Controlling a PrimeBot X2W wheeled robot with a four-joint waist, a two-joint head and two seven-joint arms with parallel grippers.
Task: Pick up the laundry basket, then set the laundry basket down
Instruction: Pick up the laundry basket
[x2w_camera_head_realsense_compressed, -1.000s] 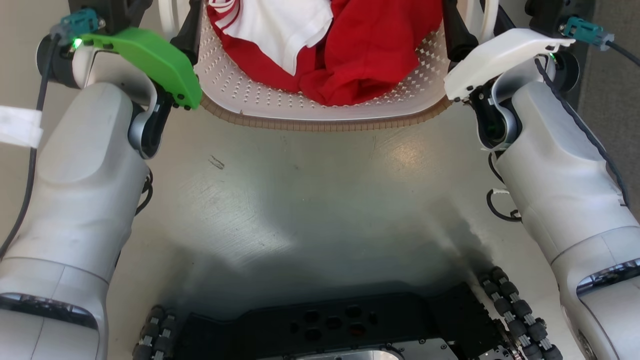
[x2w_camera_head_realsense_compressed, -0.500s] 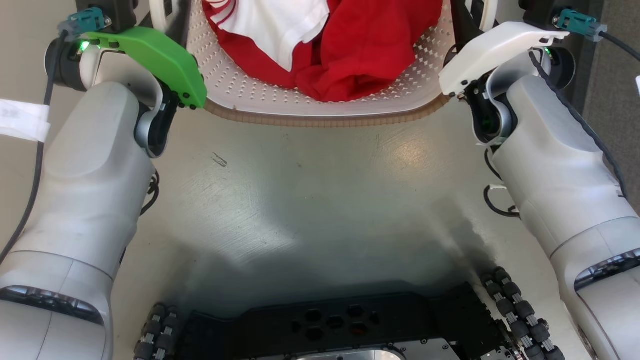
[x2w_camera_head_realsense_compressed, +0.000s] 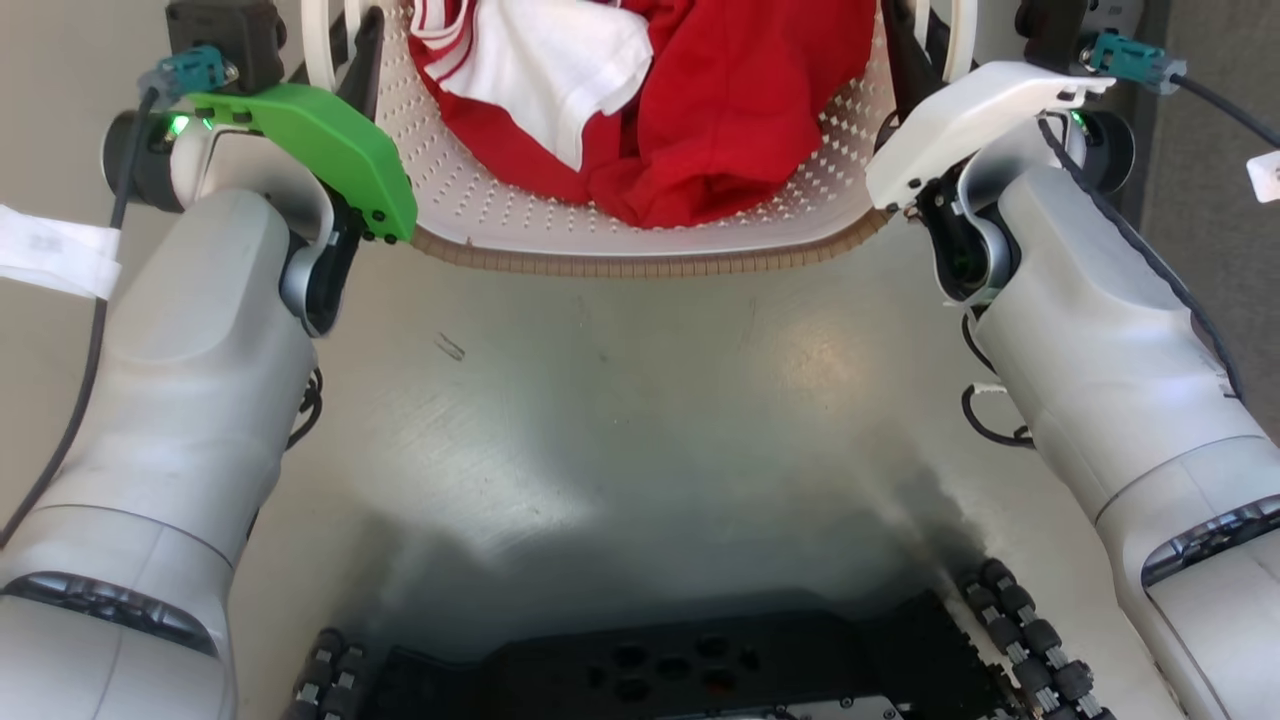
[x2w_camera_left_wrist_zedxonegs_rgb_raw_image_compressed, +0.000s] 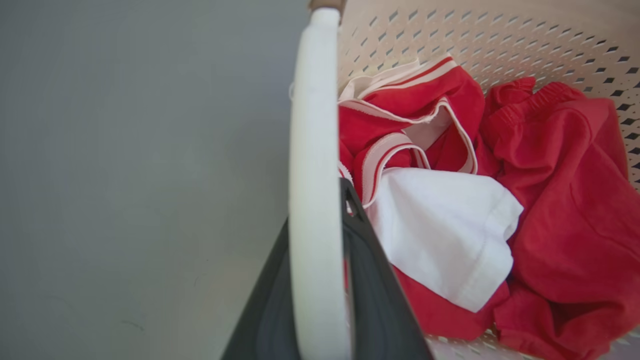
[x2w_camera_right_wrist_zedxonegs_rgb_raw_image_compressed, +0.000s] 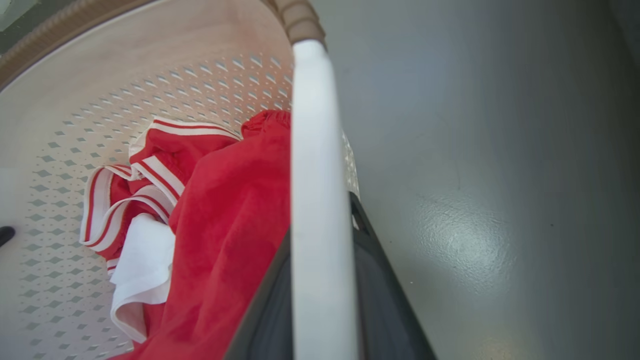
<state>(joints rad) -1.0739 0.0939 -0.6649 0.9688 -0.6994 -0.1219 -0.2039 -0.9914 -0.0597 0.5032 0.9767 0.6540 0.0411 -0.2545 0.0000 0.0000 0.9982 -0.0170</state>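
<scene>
Both grippers are holding the laundry basket (x2w_camera_head_realsense_compressed: 640, 262) by its loop handles, dead ahead between the forearms.
Left gripper (x2w_camera_left_wrist_zedxonegs_rgb_raw_image_compressed: 322, 215) is pinching the left handle (x2w_camera_left_wrist_zedxonegs_rgb_raw_image_compressed: 312, 150) and right gripper (x2w_camera_right_wrist_zedxonegs_rgb_raw_image_compressed: 320, 220) the right handle (x2w_camera_right_wrist_zedxonegs_rgb_raw_image_compressed: 312, 125), one finger on each side. The basket is looking light and stiff, with smooth handles probably prone to slipping if tilted. The soft clothes (x2w_camera_head_realsense_compressed: 700, 110) are adding little weight. Nothing on the floor (x2w_camera_head_realsense_compressed: 620, 400) is blocking.

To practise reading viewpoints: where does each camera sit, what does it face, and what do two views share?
Head view: on the head, facing down at floor and basket; both forearms and the base show.
Left wrist view: on the left wrist, looking along the left fingers, which flank a white handle.
Right wrist view: likewise, right fingers flanking the other handle.
Both wrist views share the red clothes.
</scene>
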